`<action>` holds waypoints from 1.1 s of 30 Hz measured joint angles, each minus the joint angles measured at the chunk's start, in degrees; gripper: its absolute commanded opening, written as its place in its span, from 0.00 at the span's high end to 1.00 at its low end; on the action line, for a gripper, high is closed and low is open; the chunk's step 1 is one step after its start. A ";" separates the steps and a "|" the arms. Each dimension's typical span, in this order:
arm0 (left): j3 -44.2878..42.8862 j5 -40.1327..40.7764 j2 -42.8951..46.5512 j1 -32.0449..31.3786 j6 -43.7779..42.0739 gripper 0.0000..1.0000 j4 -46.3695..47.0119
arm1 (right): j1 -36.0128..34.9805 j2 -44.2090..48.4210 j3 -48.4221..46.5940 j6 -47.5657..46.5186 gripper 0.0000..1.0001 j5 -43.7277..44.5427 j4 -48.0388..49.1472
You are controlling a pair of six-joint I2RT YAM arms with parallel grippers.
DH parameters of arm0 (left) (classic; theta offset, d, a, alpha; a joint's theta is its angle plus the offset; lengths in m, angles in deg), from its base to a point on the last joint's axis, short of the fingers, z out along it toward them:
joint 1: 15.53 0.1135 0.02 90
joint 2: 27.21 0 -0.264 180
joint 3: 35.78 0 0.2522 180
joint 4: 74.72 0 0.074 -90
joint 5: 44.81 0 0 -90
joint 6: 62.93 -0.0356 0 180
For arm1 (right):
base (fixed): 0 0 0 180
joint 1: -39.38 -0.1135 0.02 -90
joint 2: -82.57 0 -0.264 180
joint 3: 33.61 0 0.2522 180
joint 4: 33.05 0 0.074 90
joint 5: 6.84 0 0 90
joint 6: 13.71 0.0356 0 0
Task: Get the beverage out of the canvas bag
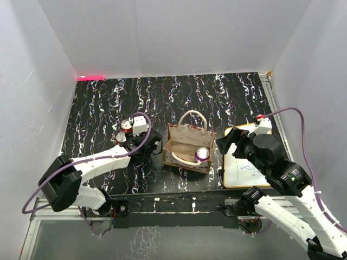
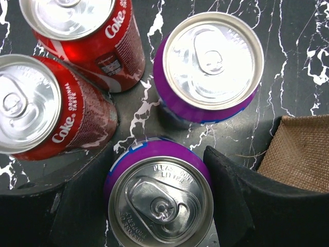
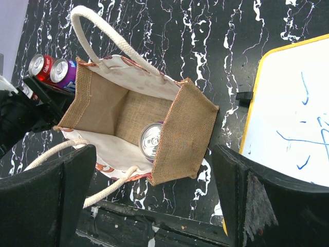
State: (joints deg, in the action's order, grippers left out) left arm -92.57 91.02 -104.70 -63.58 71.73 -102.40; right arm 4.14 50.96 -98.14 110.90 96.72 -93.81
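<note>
The tan canvas bag [image 1: 187, 145] stands open mid-table, with one purple can [image 1: 202, 154] upright in its right end. In the right wrist view the bag [image 3: 113, 108] and that can [image 3: 152, 141] lie below my right gripper [image 3: 154, 200], which is open and empty to the right of the bag. My left gripper [image 1: 143, 143] is left of the bag, opening around another purple can [image 2: 161, 198] that stands on the table. Its two black fingers [image 2: 247, 200] are on both sides of the can.
Two red Coke cans [image 2: 31, 108] [image 2: 87, 31] and a second purple can [image 2: 212, 62] stand just beyond the one between my left gripper's fingers. A white orange-rimmed board [image 1: 244, 168] lies right of the bag. Grey walls enclose the table.
</note>
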 measured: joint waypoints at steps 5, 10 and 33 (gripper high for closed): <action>-0.90 -0.61 2.40 0.11 0.31 0.17 -3.08 | 0.00 -0.46 0.00 0.00 0.02 -0.02 0.00; -4.00 -1.14 6.43 0.28 0.04 0.08 -3.89 | 0.00 -0.46 0.00 0.00 0.02 -0.04 0.00; -7.21 -37.66 14.64 0.31 -13.64 0.03 12.00 | 0.00 -3.23 2.64 0.33 0.02 -5.51 0.44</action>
State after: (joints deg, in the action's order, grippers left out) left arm -99.78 53.36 -90.06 -63.28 58.09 -90.40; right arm 4.14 47.72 -95.49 111.23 91.22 -93.37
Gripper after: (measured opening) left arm 0.970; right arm 0.983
